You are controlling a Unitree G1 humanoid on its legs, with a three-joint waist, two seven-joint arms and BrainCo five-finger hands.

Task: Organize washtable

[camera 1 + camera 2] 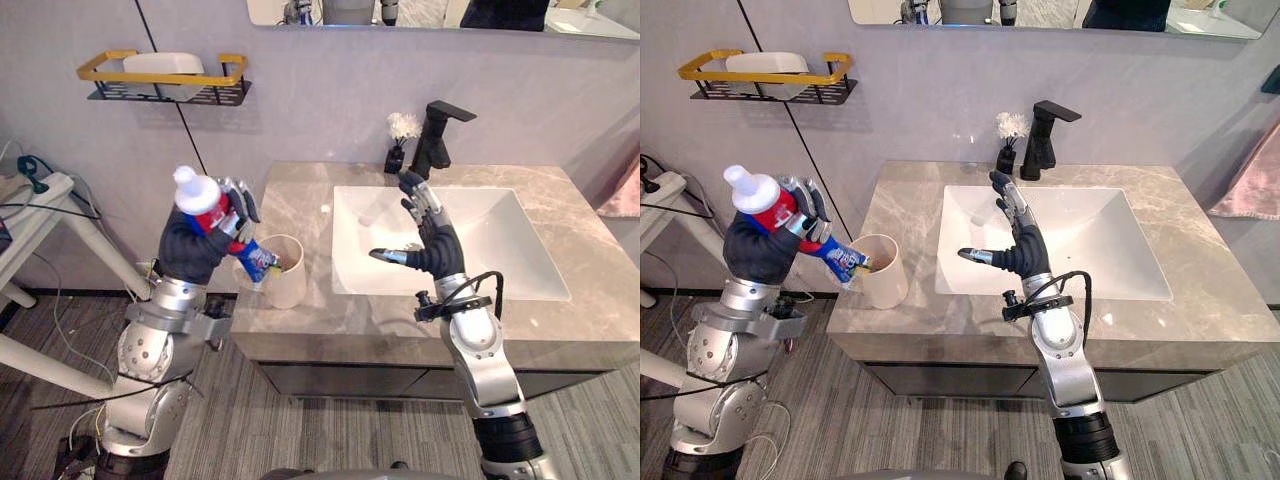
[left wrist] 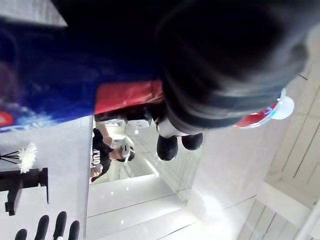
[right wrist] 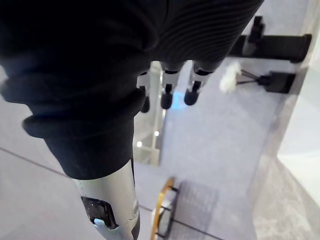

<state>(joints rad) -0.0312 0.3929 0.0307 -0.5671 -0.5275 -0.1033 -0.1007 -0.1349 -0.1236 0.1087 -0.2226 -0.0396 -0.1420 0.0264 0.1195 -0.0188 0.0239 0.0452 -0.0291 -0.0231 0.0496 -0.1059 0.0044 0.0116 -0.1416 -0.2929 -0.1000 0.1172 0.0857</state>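
Note:
My left hand (image 1: 200, 238) is raised at the counter's left edge, its fingers curled round a red, white and blue toothpaste tube (image 1: 215, 215). The tube's white cap (image 1: 186, 181) points up and its flat end is held at the left rim of a cream cup (image 1: 284, 271) on the counter's front left corner. The same tube (image 2: 125, 95) shows close up in the left wrist view. Over the front of the white sink (image 1: 500, 235) my right hand (image 1: 432, 240) is held upright, open, fingers straight, thumb out to the left, holding nothing.
A black faucet (image 1: 437, 135) and a small black diffuser holding white flowers (image 1: 399, 140) stand at the back of the marble counter (image 1: 290, 190). A yellow-railed wall shelf (image 1: 165, 80) carries a white dish. A white rack (image 1: 40, 215) stands at far left, a pink towel (image 1: 625, 190) at far right.

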